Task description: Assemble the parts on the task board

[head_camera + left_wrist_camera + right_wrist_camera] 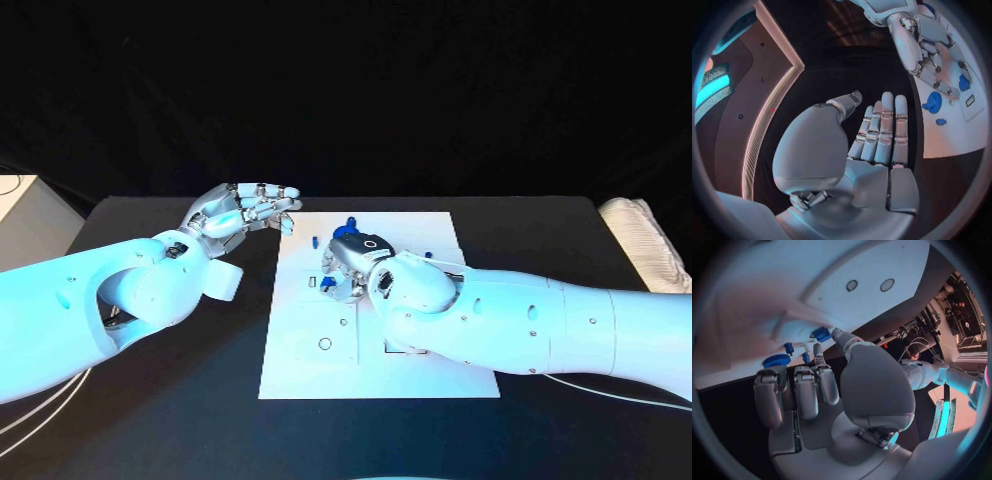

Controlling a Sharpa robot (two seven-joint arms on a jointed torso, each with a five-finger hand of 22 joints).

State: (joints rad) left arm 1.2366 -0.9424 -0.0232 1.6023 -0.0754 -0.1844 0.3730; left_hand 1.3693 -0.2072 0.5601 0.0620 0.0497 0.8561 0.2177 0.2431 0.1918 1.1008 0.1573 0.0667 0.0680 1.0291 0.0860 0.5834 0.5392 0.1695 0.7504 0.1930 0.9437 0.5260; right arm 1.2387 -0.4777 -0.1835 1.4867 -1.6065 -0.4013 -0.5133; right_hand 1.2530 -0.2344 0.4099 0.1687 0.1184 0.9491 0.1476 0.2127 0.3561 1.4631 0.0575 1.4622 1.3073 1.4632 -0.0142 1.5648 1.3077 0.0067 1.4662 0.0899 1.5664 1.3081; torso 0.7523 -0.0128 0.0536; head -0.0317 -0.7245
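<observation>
The left hand (245, 210) in the head view hovers over the black counter (173, 400) just off the white task board (378, 370), at about ten o'clock from the board's middle, its fingers lightly curled and holding nothing. The right hand (353, 258) lies over the board's upper half, fingers pointing toward nine o'clock; a blue part (351, 224) shows at its fingertips and another small blue part (327, 284) at nine o'clock of the palm.

In the left wrist view the left hand (876, 145) is spread flat, fingers nearly straight and side by side, empty. Beyond it the right hand (932, 55) hovers over the task board (954, 135), with a round blue part (933, 102) and a smaller one (941, 121) lying on the board.

In the right wrist view the right hand (817, 390) has its thumb tip against a blue part (821, 333) held above the task board (786, 295). A blue disc (776, 360) and a small blue peg (789, 347) sit beside the fingertips.
</observation>
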